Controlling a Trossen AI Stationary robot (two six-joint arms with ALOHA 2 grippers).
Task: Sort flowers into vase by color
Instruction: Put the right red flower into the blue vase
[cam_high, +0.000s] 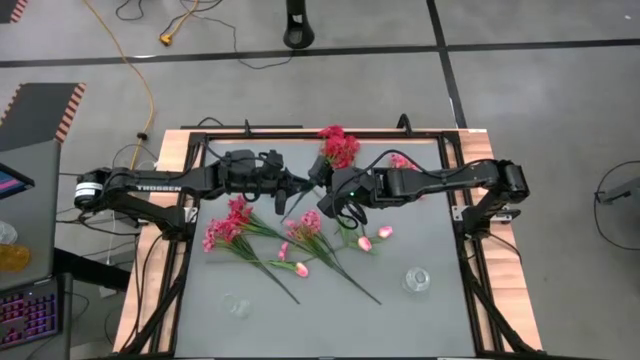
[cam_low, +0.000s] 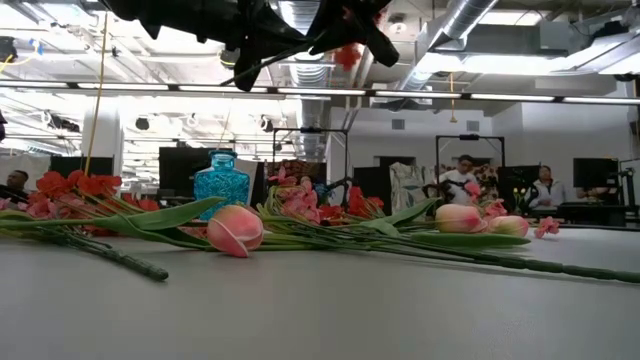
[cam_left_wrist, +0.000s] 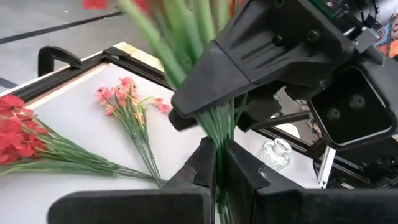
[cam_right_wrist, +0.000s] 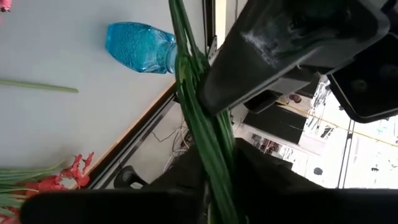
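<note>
Both arms meet mid-table, raised above the surface, sharing one bunch of flowers. Left gripper (cam_left_wrist: 219, 163) is pinched on the green stems (cam_left_wrist: 217, 124) of the red bunch (cam_high: 338, 146); the fingers press in from both sides with the stems squeezed between them. Right gripper (cam_right_wrist: 217, 168) sits on the same stems (cam_right_wrist: 200, 99), its fingers either side of them, but I cannot tell whether it grips or has loosened. In the high view the two grippers are almost touching, the red blooms sticking out toward the far edge of the table (cam_high: 420, 310). Remaining flowers lie flat on the grey surface: a deep pink sprig (cam_high: 226, 226) under the left arm, a lighter pink sprig (cam_high: 305, 226) next to it with stems crossing toward the near side, and pale tulip buds (cam_high: 365, 243) near the centre, one more bud (cam_high: 300, 268) lower left. Another pink sprig (cam_high: 401, 161) is partly hidden under the right arm. Blue glass vase (cam_low: 221, 180) stands upright at the far side. Clear glass vase (cam_high: 417, 279) stands near the right front, a second clear one (cam_high: 236, 305) at the left front.
</note>
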